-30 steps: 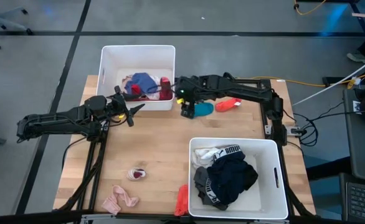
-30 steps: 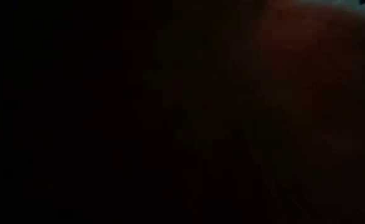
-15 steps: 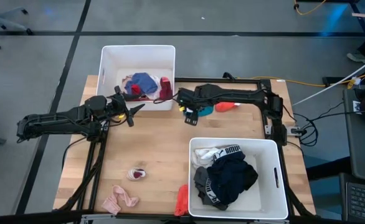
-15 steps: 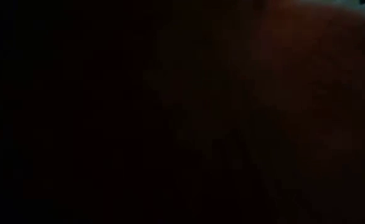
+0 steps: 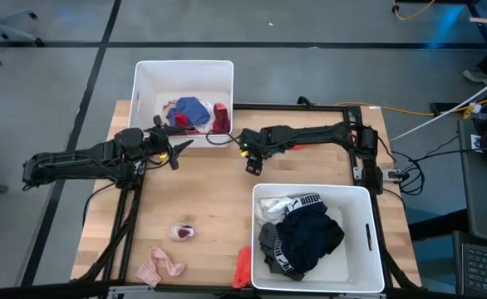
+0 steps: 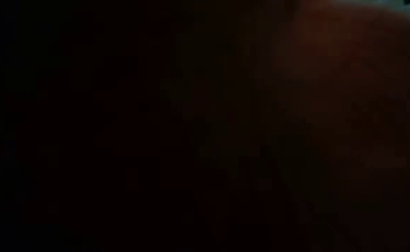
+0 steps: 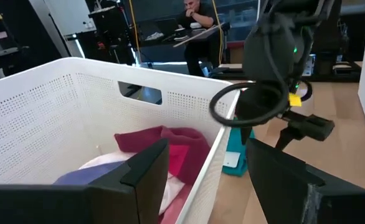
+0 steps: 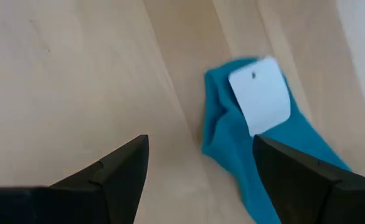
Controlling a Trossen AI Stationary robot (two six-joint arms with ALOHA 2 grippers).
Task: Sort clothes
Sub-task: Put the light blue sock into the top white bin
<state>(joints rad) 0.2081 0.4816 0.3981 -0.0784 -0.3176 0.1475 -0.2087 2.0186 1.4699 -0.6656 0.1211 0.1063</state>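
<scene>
One blank white tag (image 8: pixel 261 94) on teal sock (image 8: pixel 245 158).

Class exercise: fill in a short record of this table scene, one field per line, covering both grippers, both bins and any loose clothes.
left gripper: open, empty, beside the far bin
right gripper: open, empty, over the teal sock
far bin: holds blue, red and maroon clothes
near bin: holds black, grey and white clothes
teal sock: on the table, white tag attached
loose clothes: pink garment, small pink piece, red garment at the near edge
low view: dark, nothing to tell
</scene>
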